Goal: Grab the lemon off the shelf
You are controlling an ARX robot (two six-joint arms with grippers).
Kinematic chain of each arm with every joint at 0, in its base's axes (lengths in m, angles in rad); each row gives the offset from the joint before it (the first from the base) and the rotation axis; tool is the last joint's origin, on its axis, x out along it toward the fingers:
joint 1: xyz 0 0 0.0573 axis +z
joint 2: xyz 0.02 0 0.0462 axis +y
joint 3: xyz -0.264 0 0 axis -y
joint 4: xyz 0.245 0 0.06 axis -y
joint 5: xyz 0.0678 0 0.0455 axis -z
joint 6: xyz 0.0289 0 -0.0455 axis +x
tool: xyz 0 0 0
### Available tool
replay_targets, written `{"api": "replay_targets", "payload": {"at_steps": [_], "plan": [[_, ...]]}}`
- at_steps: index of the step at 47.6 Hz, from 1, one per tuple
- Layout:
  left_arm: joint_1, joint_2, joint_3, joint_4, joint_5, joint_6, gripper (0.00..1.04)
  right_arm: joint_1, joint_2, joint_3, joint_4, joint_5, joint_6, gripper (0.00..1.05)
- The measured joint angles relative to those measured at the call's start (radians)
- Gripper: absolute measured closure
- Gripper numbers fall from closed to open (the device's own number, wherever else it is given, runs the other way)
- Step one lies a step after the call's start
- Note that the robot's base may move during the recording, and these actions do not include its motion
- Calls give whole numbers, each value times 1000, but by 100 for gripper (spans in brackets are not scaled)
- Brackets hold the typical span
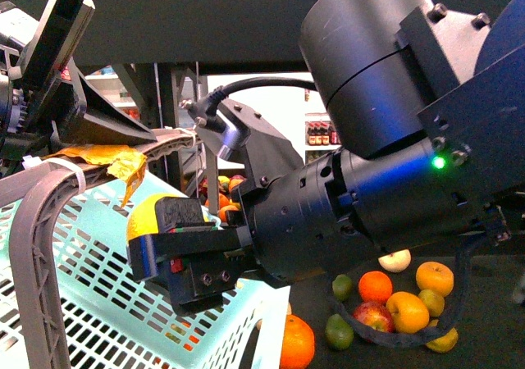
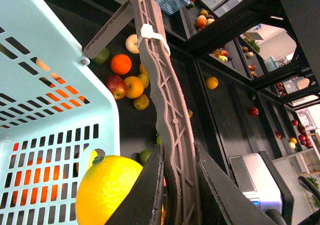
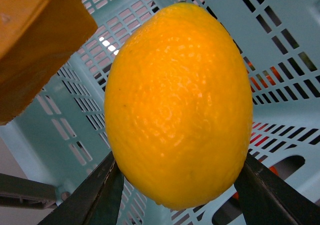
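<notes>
Nearest the lens in the front view, the right arm (image 1: pixel 369 139) reaches across from the right side toward the left. The right gripper (image 3: pixel 179 185) is clamped on the lemon (image 3: pixel 177 105), with a dark finger (image 3: pixel 95 195) pressed against each flank of the fruit. The lemon is off the shelf (image 1: pixel 496 328) and hangs over the open top of a light blue slotted basket (image 1: pixel 98 303), close to the basket's near right corner; blue lattice shows behind it in the right wrist view. It seems to touch nothing but the fingers, though its underside is hidden.

At the upper left, the left gripper (image 2: pixel 182 185) closes around the basket's grey handle (image 2: pixel 167 100), a black finger (image 2: pixel 150 190) on each side of the bar. A white tie (image 2: pixel 150 33) wraps the handle farther along.

Loose fruit lies on the black shelf deck beyond the basket: an orange (image 1: pixel 375 286), a red apple (image 1: pixel 373 316), a pale round fruit (image 1: pixel 394 261) and small green ones (image 1: pixel 341 286).
</notes>
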Motion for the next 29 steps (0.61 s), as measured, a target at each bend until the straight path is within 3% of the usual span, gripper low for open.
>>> {"api": "replay_targets", "payload": {"at_steps": [11, 29], "plan": [[0, 0, 0, 0, 0, 0, 92, -14, -4, 0, 8, -12, -10, 6], [0, 2, -12, 2, -4, -4, 92, -145, -139, -3, 25, -98, -5, 8]]}}
